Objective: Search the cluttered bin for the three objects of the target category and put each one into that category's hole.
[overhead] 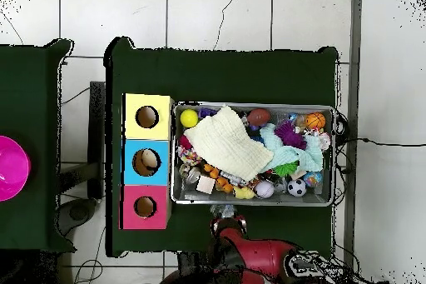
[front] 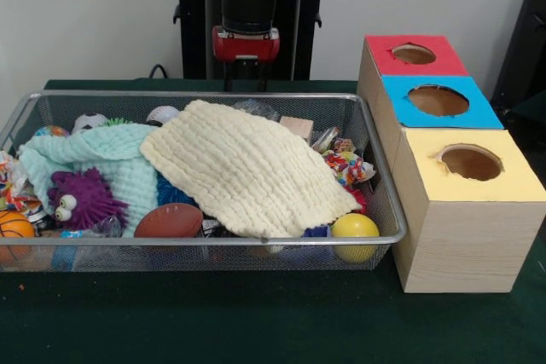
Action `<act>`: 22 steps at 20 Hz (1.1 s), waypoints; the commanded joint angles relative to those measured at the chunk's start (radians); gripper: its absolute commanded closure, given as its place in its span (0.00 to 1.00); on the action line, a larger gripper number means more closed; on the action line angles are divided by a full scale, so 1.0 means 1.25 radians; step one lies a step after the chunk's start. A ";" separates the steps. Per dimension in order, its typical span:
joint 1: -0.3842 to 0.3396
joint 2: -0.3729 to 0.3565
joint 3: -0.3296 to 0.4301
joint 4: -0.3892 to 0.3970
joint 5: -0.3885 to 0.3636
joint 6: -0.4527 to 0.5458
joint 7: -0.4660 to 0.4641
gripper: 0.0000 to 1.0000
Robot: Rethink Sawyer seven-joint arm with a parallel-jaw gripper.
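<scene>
Search step, nothing picked yet. Gripper [front: 245, 83] hung behind the bin's [front: 205, 239] far rim; open. Crinkly plastic lumps mostly hidden in bin under yellow cloth [front: 247, 168]. Next, prob: shift cloth.

Wire-mesh metal bin [front: 386, 178]; rough cream cloth [front: 247, 168].

Cloth [front: 247, 168] atop clutter in bin [front: 205, 95]; three boxes [front: 452, 176] beside bin, tool [front: 245, 83] behind
</scene>
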 commanded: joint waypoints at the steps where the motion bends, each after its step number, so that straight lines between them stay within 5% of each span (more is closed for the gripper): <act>1: 0.007 0.019 0.005 -0.050 0.000 -0.072 0.120 0.00; 10: 0.020 0.057 0.040 -0.066 0.032 -0.017 0.127 0.00; 22: 0.052 0.121 0.035 -0.089 0.054 -0.065 0.146 0.00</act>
